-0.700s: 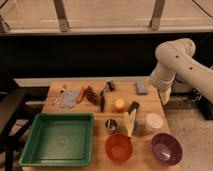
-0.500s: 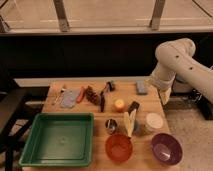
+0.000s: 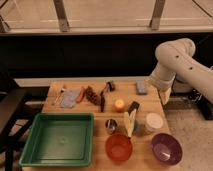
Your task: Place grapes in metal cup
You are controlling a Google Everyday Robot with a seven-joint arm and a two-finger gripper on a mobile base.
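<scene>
The grapes (image 3: 91, 94) lie as a dark reddish-brown bumpy cluster on the far left part of the wooden table (image 3: 75, 109), between an orange-red carrot-like piece (image 3: 81, 95) and a black-handled utensil (image 3: 103, 98). The metal cup (image 3: 111, 124), small and silver, stands near the table's middle, just behind the orange bowl (image 3: 119, 147). My gripper (image 3: 164, 96) hangs from the white arm (image 3: 175, 62) over the table's far right edge, well to the right of the grapes and the cup. It holds nothing that I can see.
A green tray (image 3: 31, 145) fills the front left. A purple bowl (image 3: 166, 148) and a white round container (image 3: 153, 122) stand at the front right. A blue sponge (image 3: 141, 87), an orange ball (image 3: 119, 104), a yellow piece (image 3: 129, 123) and a grey-blue cloth (image 3: 70, 98) also lie on the table.
</scene>
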